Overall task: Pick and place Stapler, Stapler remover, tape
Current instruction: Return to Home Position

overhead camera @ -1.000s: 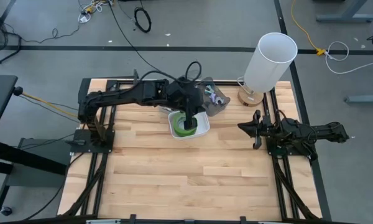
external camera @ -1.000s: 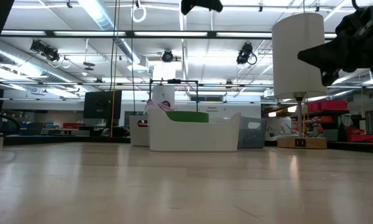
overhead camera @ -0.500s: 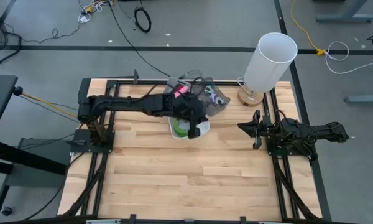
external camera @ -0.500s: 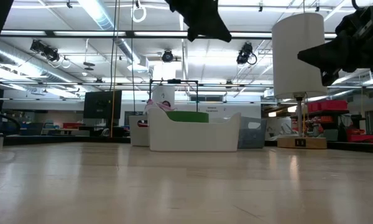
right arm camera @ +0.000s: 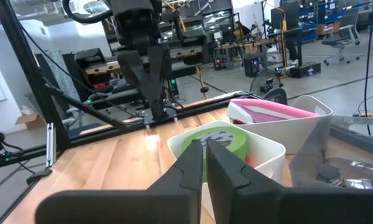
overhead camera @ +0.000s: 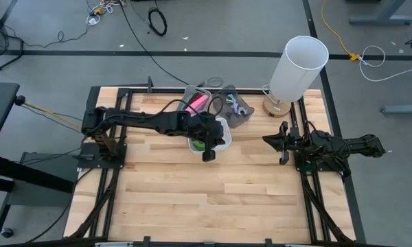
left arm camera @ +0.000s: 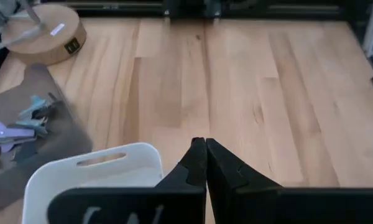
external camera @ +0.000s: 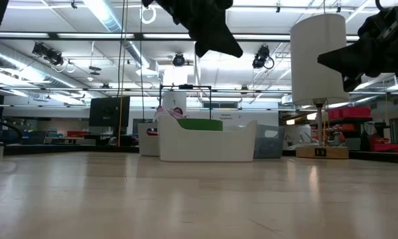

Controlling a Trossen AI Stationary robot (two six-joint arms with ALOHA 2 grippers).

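A green roll of tape [overhead camera: 201, 143] lies in a white bin [overhead camera: 224, 134] at the table's far middle; in the right wrist view the tape [right arm camera: 219, 138] leans up inside it. Behind it a second white bin holds a pink stapler [overhead camera: 198, 103]. A grey bin [overhead camera: 244, 118] next to them holds small purple and teal stapler removers [left arm camera: 12, 129]. My left gripper [overhead camera: 208, 156] hangs shut and holds nothing, above the white bin's near rim [left arm camera: 93, 163], pointing down at a slant. My right gripper [overhead camera: 266, 139] waits shut at the right edge.
A tall white lamp [overhead camera: 299, 65] on a round wooden base [left arm camera: 45, 37] stands at the far right, close to the grey bin. Bare wooden tabletop [overhead camera: 213, 199] stretches across the near half. Black frame rails [overhead camera: 103, 185] run along both sides.
My left gripper has come down and drawn back toward the table's near edge, from over the middle of the white bin to above its near rim. It has stayed shut. The green tape lies still in the bin.
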